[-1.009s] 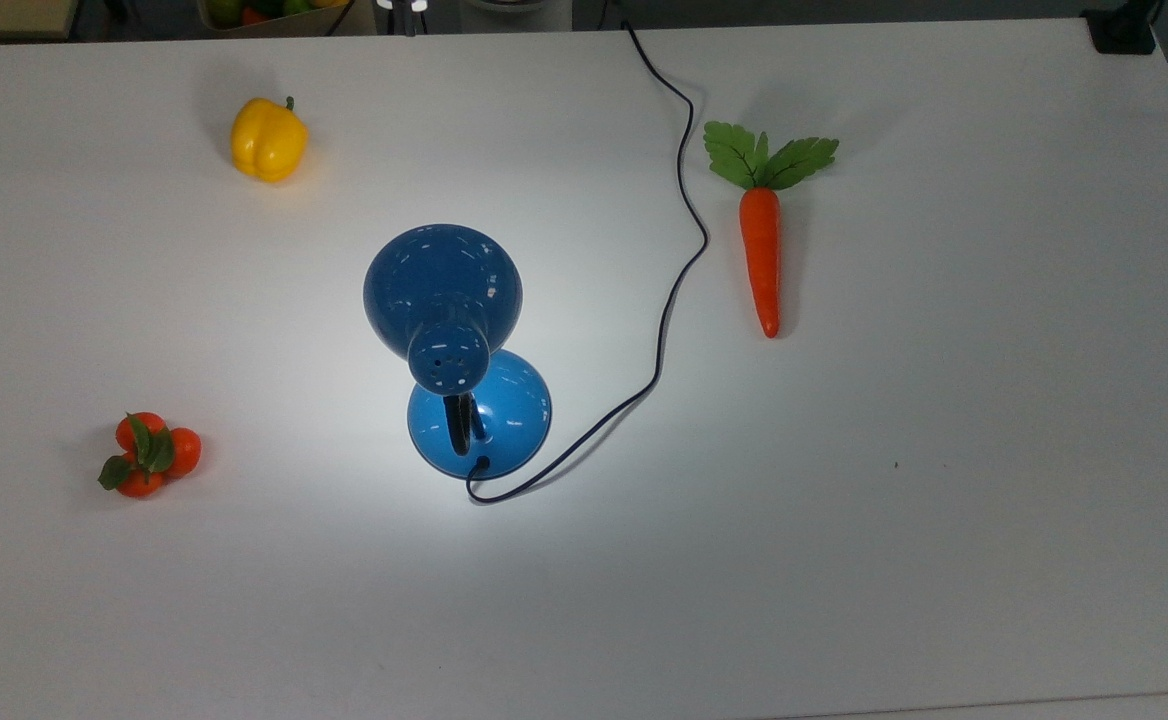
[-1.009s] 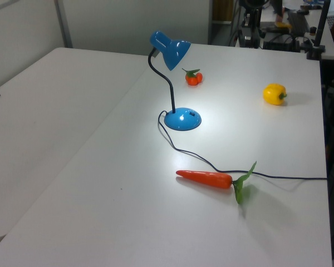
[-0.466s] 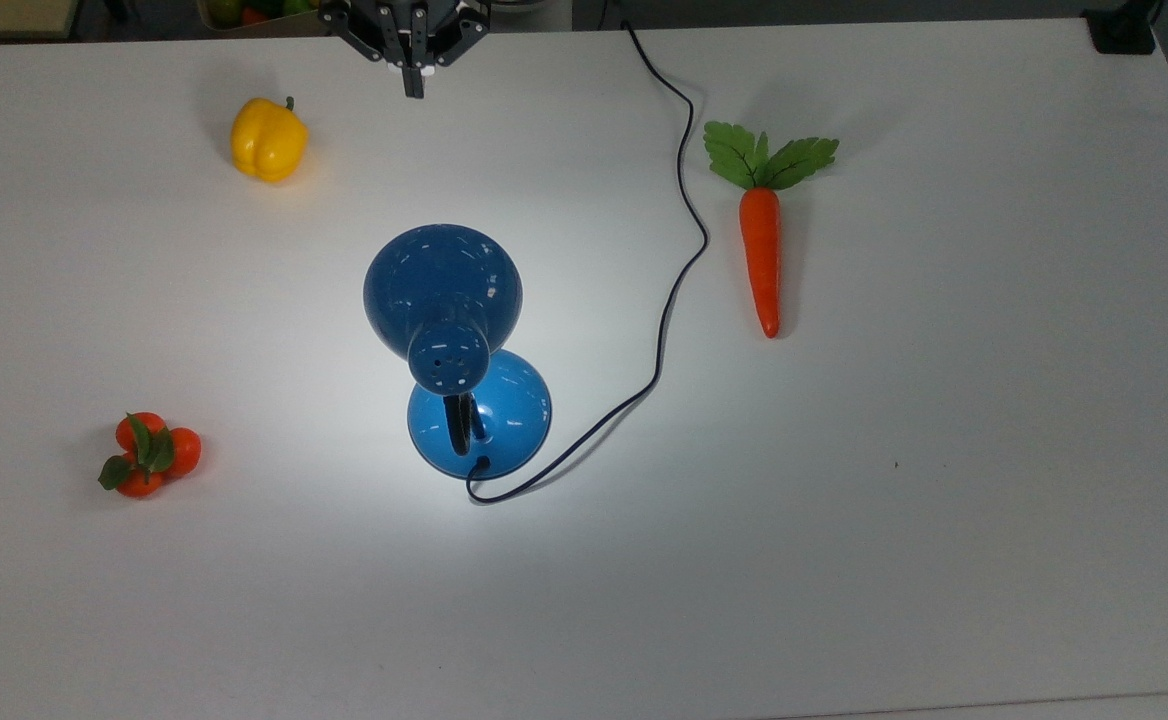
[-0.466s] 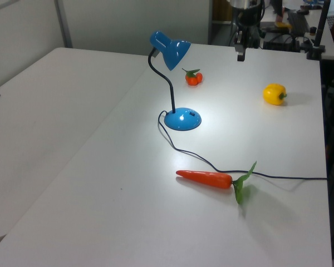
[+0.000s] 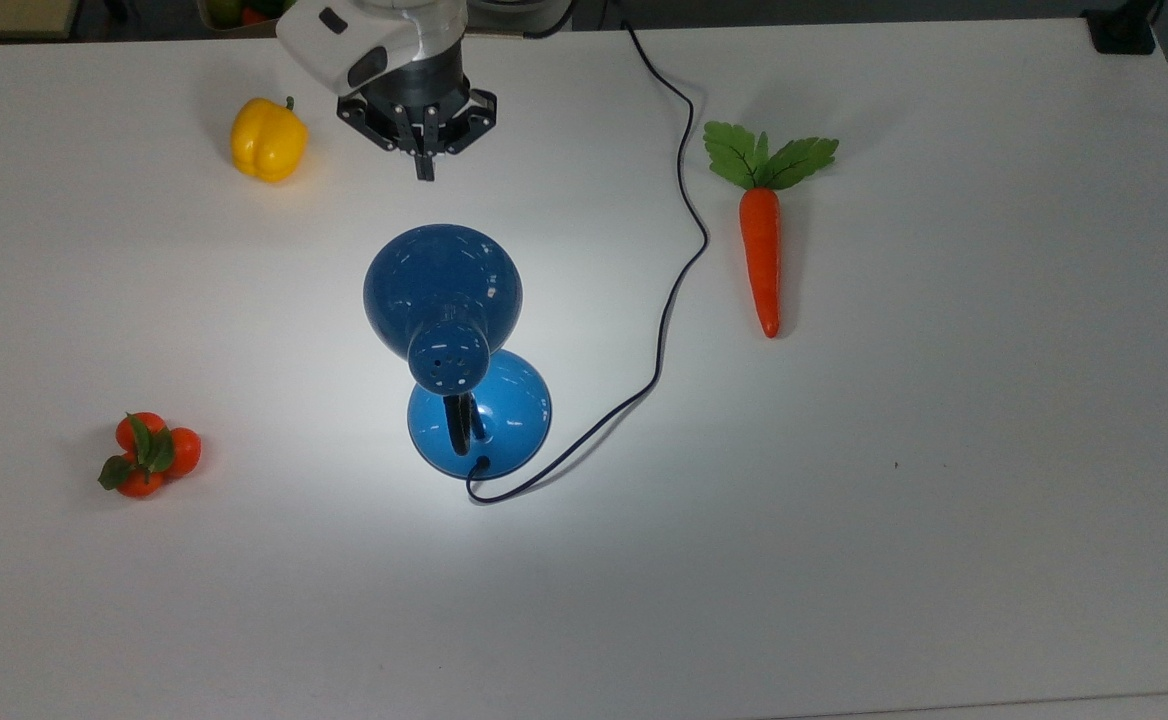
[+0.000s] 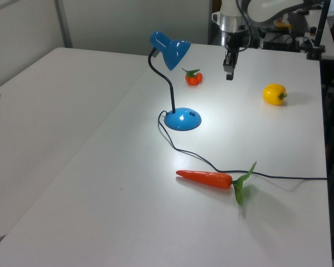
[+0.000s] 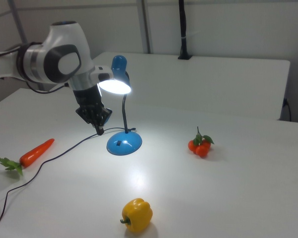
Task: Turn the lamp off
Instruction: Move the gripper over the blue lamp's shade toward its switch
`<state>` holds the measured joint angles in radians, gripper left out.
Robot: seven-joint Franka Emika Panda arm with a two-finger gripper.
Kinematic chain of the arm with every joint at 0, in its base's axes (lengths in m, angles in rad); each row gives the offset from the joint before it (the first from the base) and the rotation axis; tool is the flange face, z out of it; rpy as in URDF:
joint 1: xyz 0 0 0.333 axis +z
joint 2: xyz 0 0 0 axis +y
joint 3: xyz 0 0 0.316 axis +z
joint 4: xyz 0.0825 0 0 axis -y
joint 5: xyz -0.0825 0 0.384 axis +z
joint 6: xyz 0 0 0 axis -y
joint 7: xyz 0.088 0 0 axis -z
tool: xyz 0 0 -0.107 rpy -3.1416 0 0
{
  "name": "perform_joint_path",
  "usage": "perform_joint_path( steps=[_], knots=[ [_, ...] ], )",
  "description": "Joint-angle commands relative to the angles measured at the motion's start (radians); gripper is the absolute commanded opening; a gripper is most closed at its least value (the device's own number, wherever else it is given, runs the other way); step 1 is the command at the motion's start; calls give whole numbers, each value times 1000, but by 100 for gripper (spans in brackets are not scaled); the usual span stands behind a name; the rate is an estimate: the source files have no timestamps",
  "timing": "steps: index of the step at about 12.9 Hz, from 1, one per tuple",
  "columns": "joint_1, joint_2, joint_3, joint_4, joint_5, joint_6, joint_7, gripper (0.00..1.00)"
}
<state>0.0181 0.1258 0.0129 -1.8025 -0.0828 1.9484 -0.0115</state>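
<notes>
While the lamp (image 5: 459,360) is lit, the gripper (image 5: 425,172) hangs with jaws closed together, holding nothing; lamp base (image 7: 124,143) sits below and beyond the jaws. Press its switch (small dark rocker) with the tip, straight down.

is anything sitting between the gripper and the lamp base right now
Partly: the lamp's own shade overhangs the line from the gripper to its base in the top view. The yellow pepper and cord lie off to either side.
</notes>
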Motion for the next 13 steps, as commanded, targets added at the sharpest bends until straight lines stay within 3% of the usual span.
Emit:
perform_joint_path(
  steps=[1,7,13],
  knots=[
    [2,55,-2,-47,9,171,10,0],
    [19,205,-1,-70,9,487,70,0],
    [20,267,7,-69,8,642,74,0]
  ],
)
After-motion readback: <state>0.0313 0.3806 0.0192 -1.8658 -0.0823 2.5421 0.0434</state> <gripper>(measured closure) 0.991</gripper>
